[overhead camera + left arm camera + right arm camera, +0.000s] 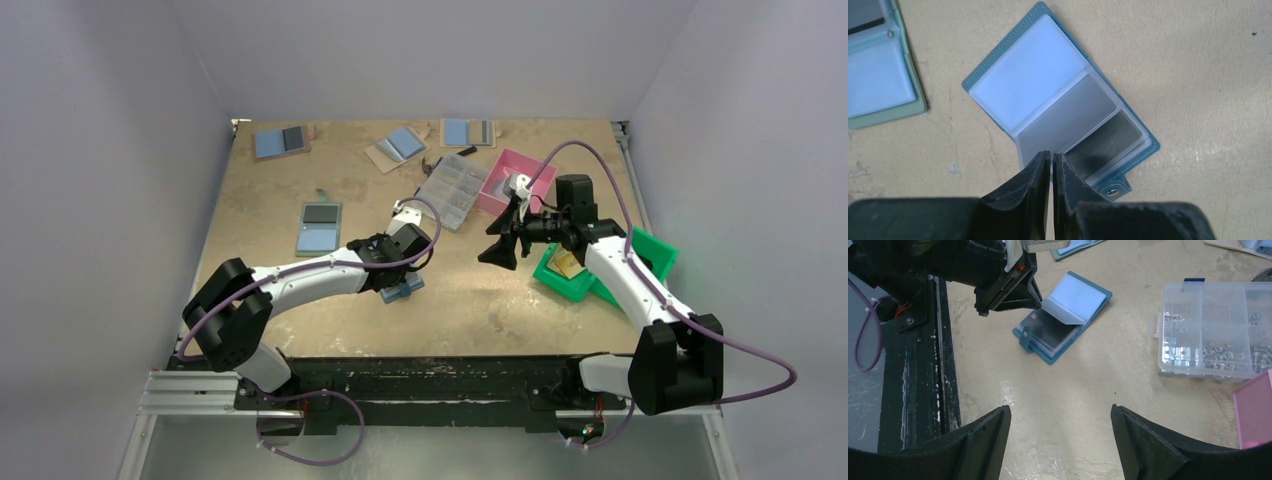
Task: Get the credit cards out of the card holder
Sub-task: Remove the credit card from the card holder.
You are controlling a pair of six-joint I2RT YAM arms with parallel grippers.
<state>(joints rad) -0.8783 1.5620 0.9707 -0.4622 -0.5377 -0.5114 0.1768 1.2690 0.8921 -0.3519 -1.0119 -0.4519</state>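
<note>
My left gripper (1050, 156) has its jaws pinched together on a translucent plastic sleeve (1063, 314) of the flat blue, teal-edged folding card holder (1038, 85). The holder lies open on the tan wooden table (1208, 75) beneath the gripper. A dark grey card (1105, 142) shows in one pocket. My right gripper (1060, 412) hangs with its jaws wide, well apart from the holder.

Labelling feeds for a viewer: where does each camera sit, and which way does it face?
Top external: above, behind the bases, looking down on the table; both arms show.
Left wrist: looks down on the card holder; left gripper pinching its sleeve.
Right wrist: looks across at the same holder; right gripper open.
All three share it.
</note>
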